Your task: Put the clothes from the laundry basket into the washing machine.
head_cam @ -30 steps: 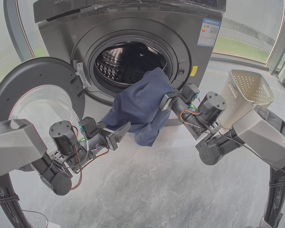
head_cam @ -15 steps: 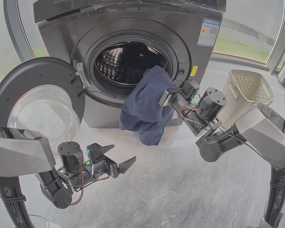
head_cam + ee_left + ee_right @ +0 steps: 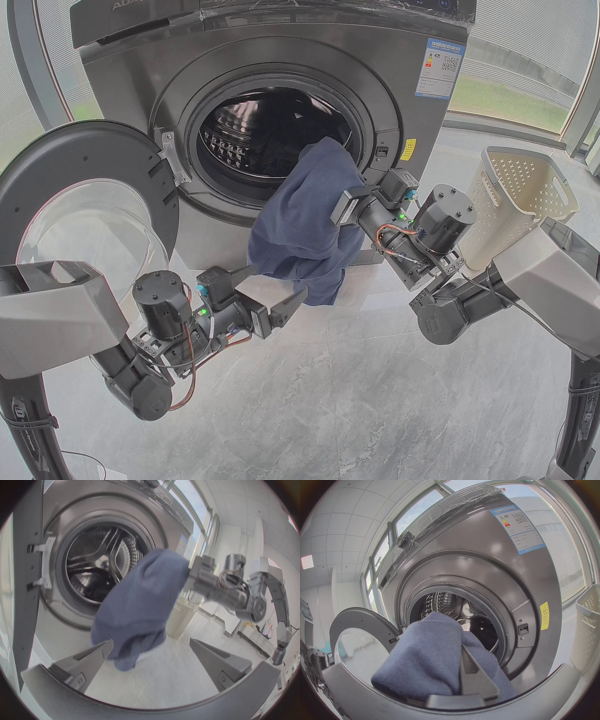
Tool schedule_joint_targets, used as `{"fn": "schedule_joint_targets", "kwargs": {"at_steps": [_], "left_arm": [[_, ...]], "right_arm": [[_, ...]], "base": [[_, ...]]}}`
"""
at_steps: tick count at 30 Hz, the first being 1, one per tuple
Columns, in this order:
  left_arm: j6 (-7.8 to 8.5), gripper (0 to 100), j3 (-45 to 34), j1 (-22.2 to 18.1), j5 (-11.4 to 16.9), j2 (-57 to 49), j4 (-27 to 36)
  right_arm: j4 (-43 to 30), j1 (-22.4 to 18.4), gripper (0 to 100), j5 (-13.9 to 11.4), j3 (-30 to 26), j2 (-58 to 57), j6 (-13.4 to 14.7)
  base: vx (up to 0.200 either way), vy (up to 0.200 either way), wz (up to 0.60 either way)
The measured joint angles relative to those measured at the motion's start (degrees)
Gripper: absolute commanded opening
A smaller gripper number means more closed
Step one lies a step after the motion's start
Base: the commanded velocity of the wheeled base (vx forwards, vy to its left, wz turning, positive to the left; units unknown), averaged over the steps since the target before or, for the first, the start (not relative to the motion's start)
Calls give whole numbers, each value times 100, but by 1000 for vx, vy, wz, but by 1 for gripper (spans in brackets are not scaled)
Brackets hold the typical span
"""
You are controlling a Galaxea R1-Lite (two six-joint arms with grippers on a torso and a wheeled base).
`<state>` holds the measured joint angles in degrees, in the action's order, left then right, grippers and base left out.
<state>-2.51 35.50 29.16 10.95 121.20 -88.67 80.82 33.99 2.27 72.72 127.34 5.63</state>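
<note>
1x navy garment (image 3: 306, 219), pinched in right gripper (image 3: 340, 209), at lower-right rim of the washing machine (image 3: 400, 100) opening, hem hanging outside. 1x door (image 3: 81, 156), swung wide left. 1x laundry basket (image 3: 519, 187), right of machine. Left gripper (image 3: 277, 282) spread, just under hem. Bare floor (image 3: 350, 400) in front.

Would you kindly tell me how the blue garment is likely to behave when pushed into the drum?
Probably floppy: the blue garment hangs limp from the right gripper, its lower end sagging below the drum opening. A push would likely bunch it rather than slide it whole. It seems light, carried by one grip.
</note>
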Motion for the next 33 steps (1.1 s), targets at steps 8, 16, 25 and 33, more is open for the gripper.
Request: {"fn": "schedule_joint_targets", "kwargs": {"at_steps": [8, 16, 25, 33], "left_arm": [[-13, 100, 822, -24, -35, 20, 11], [17, 100, 1281, 22, 68, 330, 16], [28, 100, 1993, 187, -39, 986, 40], [22, 100, 2505, 284, -305, 1414, 87]], "right_arm": [[5, 62, 0, 38, -43, 9, 0], [-73, 158, 0, 57, -15, 9, -2], [-151, 355, 0, 216, 0, 2, -2], [-191, 462, 0, 430, 0, 13, 30]], "base": [[0, 0, 0], [0, 0, 0], [0, 0, 0], [0, 0, 0]]}}
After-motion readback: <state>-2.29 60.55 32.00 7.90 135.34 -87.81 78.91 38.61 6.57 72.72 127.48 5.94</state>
